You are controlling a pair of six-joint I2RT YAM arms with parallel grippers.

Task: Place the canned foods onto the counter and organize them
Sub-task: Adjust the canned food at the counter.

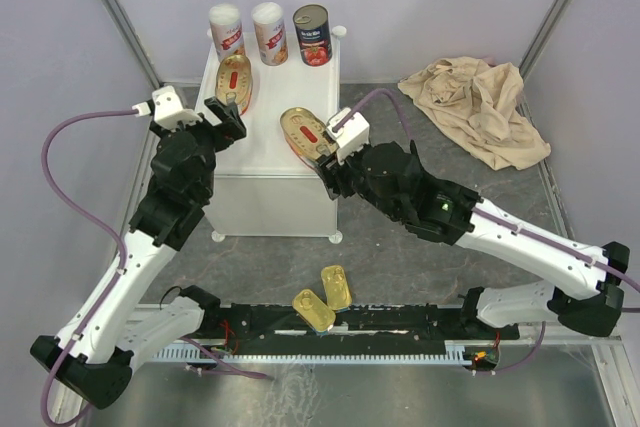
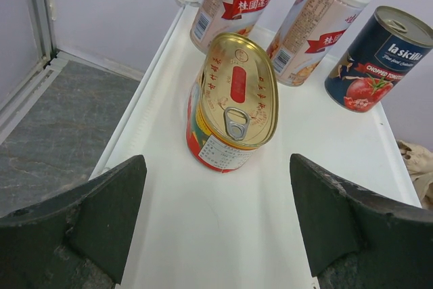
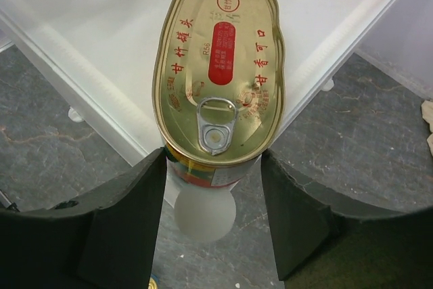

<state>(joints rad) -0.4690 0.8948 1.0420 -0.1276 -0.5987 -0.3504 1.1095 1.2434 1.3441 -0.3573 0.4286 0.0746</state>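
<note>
The right gripper (image 3: 213,167) pinches a red-and-yellow oblong flat tin (image 3: 220,79) with a gold pull-tab lid. Its dark fingers (image 3: 128,221) press on either side of the tin's near end. The tin reaches forward from the gripper over a corner of the white cube-shaped bench (image 3: 101,25). A round white knob (image 3: 203,214) shows just beneath the gripper. Whether the tin rests on the bench cannot be told.

The left gripper (image 2: 216,194) is spread wide and holds nothing. Just ahead of it, centred between its fingers but apart from them, a second oblong tin (image 2: 233,99) lies lid-up on the bench. Farther ahead stand a first white-and-red cylindrical can (image 2: 237,1) and a second white-and-red cylindrical can (image 2: 318,25). Ahead to the right is a dark cylindrical can with a red tomato label (image 2: 375,59).

Behind both grippers, near the arm bases, one gold rectangular tin (image 1: 337,287) and another gold rectangular tin (image 1: 313,309) lie side by side. A crumpled beige cloth (image 1: 480,107) lies well off to the right gripper's right.
</note>
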